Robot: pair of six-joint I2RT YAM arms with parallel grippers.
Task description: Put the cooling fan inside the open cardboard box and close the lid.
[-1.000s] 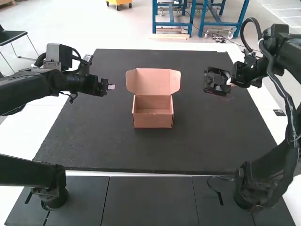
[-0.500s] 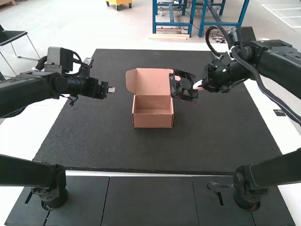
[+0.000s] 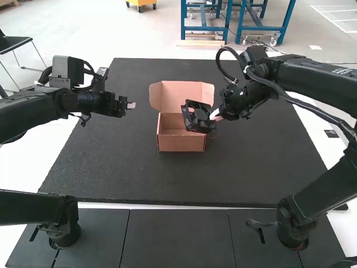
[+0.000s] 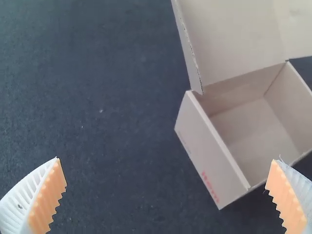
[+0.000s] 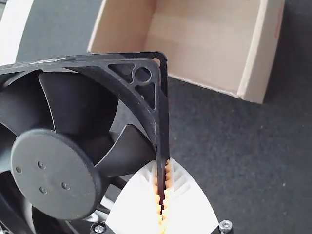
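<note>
The cooling fan (image 3: pixel 197 116) hangs in the air on its edge, tilted, over the right side of the open cardboard box (image 3: pixel 181 140), with its black square frame overlapping the box's right wall as seen from above. Whether the frame touches the cardboard cannot be told. In the right wrist view the fan's round hub and curved blades face the camera, and the box's open top lies just past the frame's corner.

The right gripper (image 3: pixel 214 115) holds the fan. Its white ribbed fingers (image 5: pixel 183 192) are pressed together on one thin edge of the frame, with the orange pads biting on both sides of it. The right arm stands at the right edge of the table and reaches in towards the middle of the black mat (image 3: pixel 111 162).

The box stands upright near the middle of the mat, a little closer to its far edge than to its near one. Its lid (image 3: pixel 181 96) stands up from the rear wall, with a small flap at each side. The left wrist view shows plain brown cardboard walls and floor inside.

The left gripper (image 3: pixel 129 104) hovers above the mat to the left of the box, level with the lid and well apart from it. Its fingers are spread wide and hold nothing, and the orange pads (image 4: pixel 48 195) face inward across bare mat and the box's near corner
</note>
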